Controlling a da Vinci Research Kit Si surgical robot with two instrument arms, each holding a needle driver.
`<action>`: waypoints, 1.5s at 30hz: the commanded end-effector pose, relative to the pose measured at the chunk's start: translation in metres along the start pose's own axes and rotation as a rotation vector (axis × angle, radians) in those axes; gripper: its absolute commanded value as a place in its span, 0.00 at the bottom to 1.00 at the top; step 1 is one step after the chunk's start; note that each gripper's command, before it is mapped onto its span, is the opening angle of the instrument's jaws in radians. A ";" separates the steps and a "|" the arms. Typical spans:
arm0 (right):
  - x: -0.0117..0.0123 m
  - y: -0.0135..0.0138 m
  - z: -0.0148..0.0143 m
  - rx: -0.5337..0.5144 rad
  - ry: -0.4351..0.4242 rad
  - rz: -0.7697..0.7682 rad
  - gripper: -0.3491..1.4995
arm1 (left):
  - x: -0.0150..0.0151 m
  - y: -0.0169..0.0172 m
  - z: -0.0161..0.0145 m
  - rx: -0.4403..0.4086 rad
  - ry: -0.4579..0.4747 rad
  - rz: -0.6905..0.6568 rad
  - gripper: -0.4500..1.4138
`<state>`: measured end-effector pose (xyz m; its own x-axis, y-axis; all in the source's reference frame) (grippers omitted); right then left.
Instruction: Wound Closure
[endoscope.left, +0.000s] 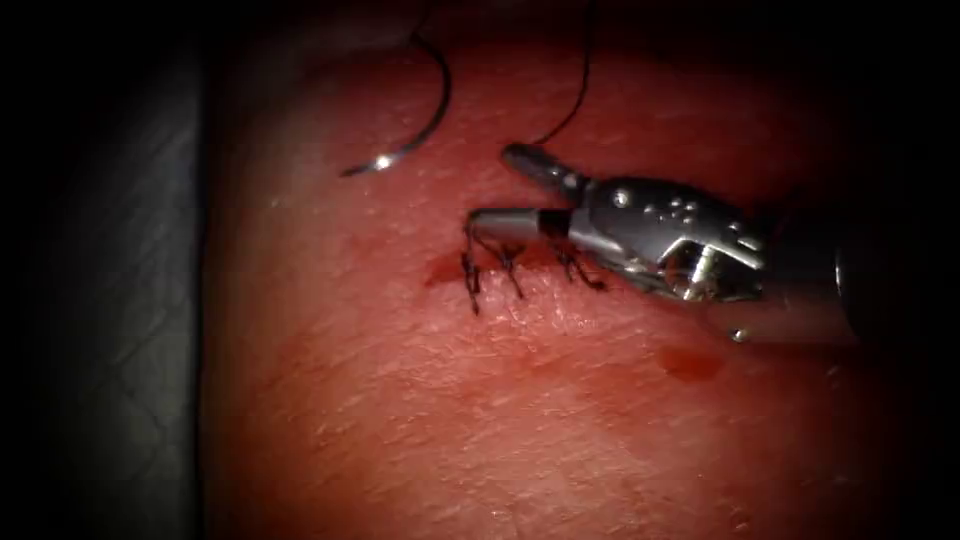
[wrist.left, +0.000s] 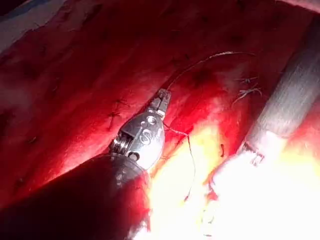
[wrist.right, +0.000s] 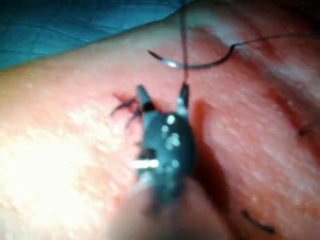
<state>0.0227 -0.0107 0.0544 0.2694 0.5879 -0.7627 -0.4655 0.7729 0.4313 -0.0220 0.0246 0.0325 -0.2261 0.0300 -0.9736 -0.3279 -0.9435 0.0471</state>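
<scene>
Loosely, needle (endoscope.left: 415, 130) beyond open right claw (endoscope.left: 490, 190)

Right hand (endoscope.left: 495, 190) spread wide, wrist angled in from the right; left hand (wrist.left: 162, 98) closed

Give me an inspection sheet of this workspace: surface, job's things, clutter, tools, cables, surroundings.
Surface: tissue, with a spot of red fluid.
Job's things: needle lies free on the tissue, held by no tool; thread reaches one jaw of the right tool; stitches cross the cut.
Clutter: cut thread end on the tissue.
Tools: right tool open, holding nothing; left tool beside a thread, hold unclear.
Cables: nothing seen.
Surroundings: blue cloth.
</scene>
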 end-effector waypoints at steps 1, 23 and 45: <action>-0.0010 -0.0002 -0.0015 -0.009 0.002 0.005 0.74 | -0.0008 -0.0003 0.0008 0.003 -0.005 0.009 0.00; -0.0058 -0.0008 -0.0175 -0.079 -0.042 -0.017 0.84 | -0.0038 0.0162 -0.0129 -0.134 -0.100 0.148 0.00; 0.0036 -0.0095 -0.0254 0.061 -0.036 -0.042 0.82 | -0.0060 0.0229 -0.0224 -0.270 -0.057 -0.147 0.99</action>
<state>0.0059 -0.0209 0.0347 0.3162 0.5614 -0.7648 -0.4025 0.8093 0.4278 -0.0066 -0.0044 0.0335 -0.2433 0.1927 -0.9506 -0.1057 -0.9795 -0.1715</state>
